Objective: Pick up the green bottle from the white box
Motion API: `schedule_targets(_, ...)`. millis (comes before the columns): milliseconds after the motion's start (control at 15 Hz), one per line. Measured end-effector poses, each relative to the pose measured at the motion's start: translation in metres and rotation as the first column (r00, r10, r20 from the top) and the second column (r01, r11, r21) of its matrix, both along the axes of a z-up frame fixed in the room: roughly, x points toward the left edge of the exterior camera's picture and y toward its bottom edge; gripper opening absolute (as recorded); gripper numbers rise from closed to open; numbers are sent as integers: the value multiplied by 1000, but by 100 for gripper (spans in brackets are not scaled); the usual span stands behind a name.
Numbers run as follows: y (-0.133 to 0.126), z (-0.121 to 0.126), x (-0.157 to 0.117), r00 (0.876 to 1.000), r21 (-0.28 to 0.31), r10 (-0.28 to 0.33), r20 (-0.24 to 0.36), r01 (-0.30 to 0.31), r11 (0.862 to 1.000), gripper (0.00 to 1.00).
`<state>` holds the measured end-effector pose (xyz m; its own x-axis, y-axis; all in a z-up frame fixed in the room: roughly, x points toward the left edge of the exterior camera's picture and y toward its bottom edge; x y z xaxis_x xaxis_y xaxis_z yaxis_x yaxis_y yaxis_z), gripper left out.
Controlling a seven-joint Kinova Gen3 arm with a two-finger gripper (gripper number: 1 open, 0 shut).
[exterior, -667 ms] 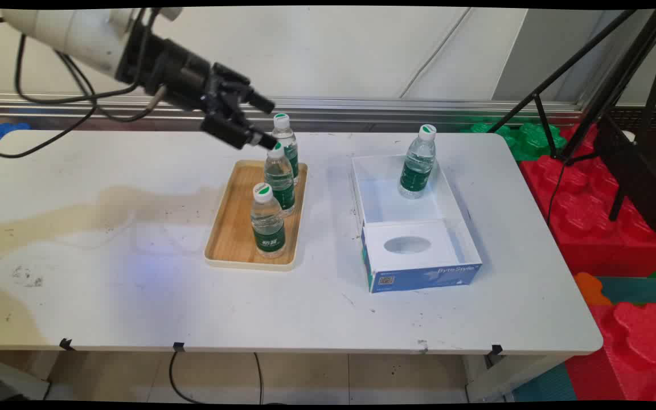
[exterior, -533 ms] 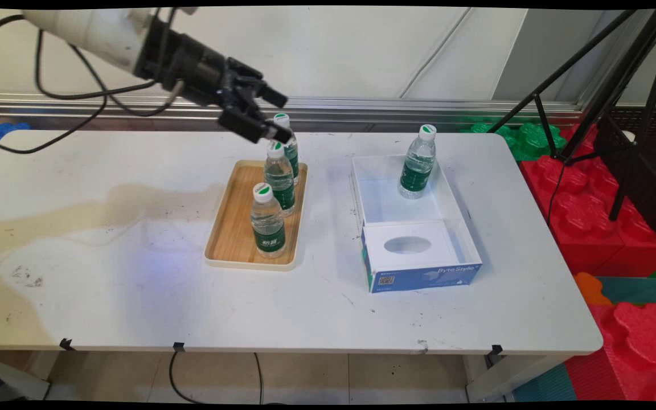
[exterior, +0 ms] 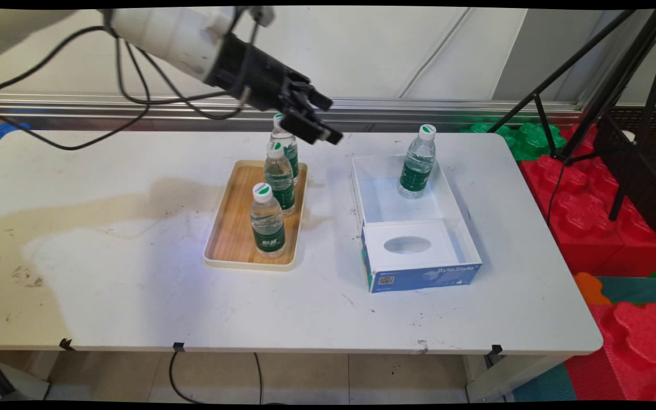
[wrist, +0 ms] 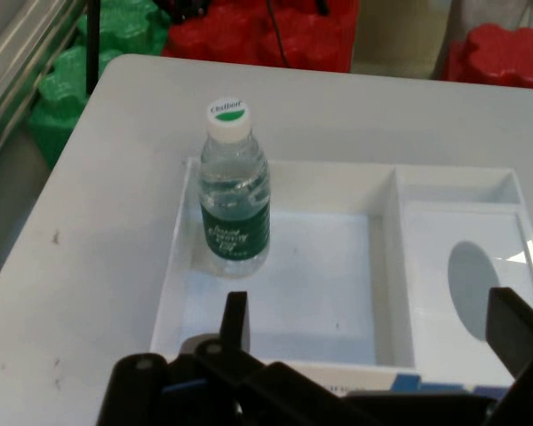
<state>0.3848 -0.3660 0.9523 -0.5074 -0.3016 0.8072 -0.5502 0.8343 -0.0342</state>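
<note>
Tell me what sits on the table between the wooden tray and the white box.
Nothing: between the wooden tray and the white box, the main view shows bare table.

The main view looks down from above the near side of the white table point(exterior: 134, 307) toward the back wall. The hand view looks closely down. Both show the white box point(exterior: 470, 225) point(wrist: 386, 191).

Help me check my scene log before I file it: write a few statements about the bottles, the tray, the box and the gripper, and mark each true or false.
1. Three water bottles stand on the wooden tray. True.
2. The bottle in the white box lies on its side. False: it stands upright in the white box.
3. The gripper holds a bottle. False: its fingers are open and empty, up in the air between tray and box.
4. The box has a panel with an oval hole. True.
5. The bottle caps are red. False: they are white with green.
</note>
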Motion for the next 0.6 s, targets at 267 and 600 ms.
schedule_targets(267,-27,-22,-34,1000,22,5,11,-5,1000,100)
schedule_targets(600,-58,-49,-72,999,37,0,35,-1,999,100)
